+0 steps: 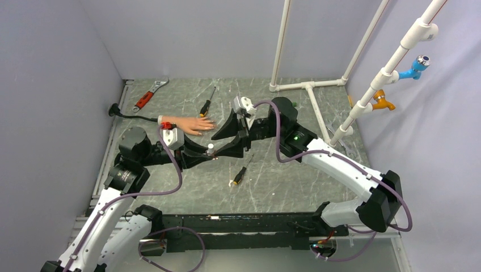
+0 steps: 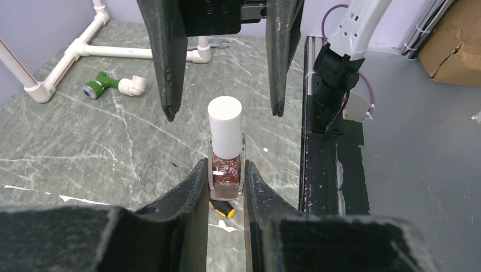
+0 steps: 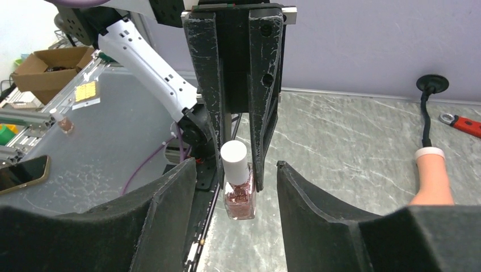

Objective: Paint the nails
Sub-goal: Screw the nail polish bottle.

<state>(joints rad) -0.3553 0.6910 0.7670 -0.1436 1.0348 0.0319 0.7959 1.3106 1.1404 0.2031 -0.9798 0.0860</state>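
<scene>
My left gripper (image 2: 225,173) is shut on a small glass polish bottle (image 2: 227,173) of reddish glitter polish with a white cap (image 2: 225,127), held upright above the table. It also shows in the right wrist view (image 3: 239,198). My right gripper (image 3: 233,170) is open, its fingers (image 2: 167,62) on either side of the cap without touching it. In the top view both grippers meet at the bottle (image 1: 210,148). The flesh-coloured mannequin hand (image 1: 190,124) lies flat behind them, its white cuff to the left. Its nails can just be made out.
Two yellow-and-black screwdrivers lie on the table, one behind (image 1: 207,103) and one in front (image 1: 241,174). A red-handled wrench (image 1: 148,95) and a black cable (image 1: 133,117) lie at the back left. A white PVC pipe frame (image 1: 309,88) stands at the back right.
</scene>
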